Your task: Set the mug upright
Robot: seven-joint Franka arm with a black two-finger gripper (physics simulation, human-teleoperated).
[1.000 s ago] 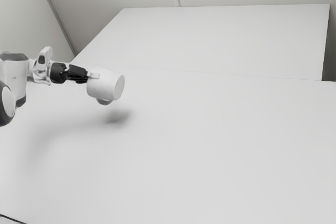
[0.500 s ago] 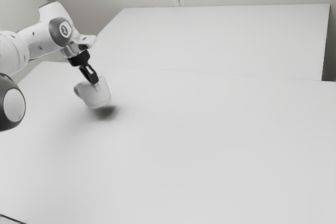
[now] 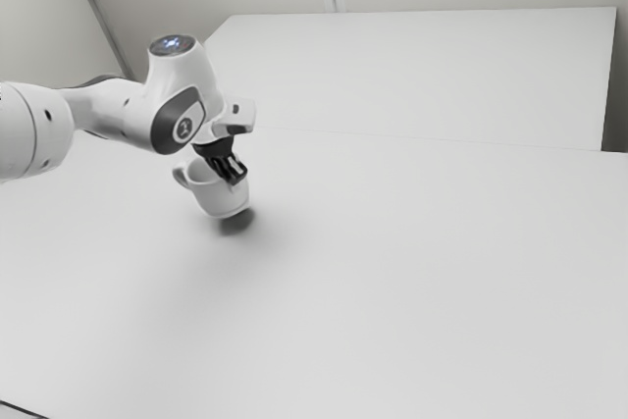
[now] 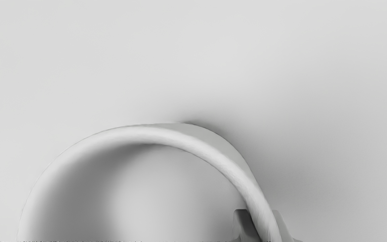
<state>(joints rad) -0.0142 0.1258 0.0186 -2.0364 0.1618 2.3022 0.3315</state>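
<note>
In the exterior view my gripper [image 3: 234,176] points down at the white mug [image 3: 224,201], shut on its wall near the rim. The mug leans a little, opening upward, with its handle toward the exterior view's left; a dark shadow lies close beneath its base. The wrist view looks into the mug [image 4: 156,188], whose curved rim passes between the two fingertips of the gripper [image 4: 262,223], one inside the wall and one outside. Whether the base touches the table I cannot tell.
The white table [image 3: 392,272] spreads around the mug. Behind it rises a pale panel or second surface [image 3: 422,76]. A dark cable [image 3: 22,409] crosses the exterior view's lower left corner.
The mug, first held sideways, has turned until its opening faces up. Over the last half second my hand carried it toward the exterior view's right and slightly nearer the camera.
</note>
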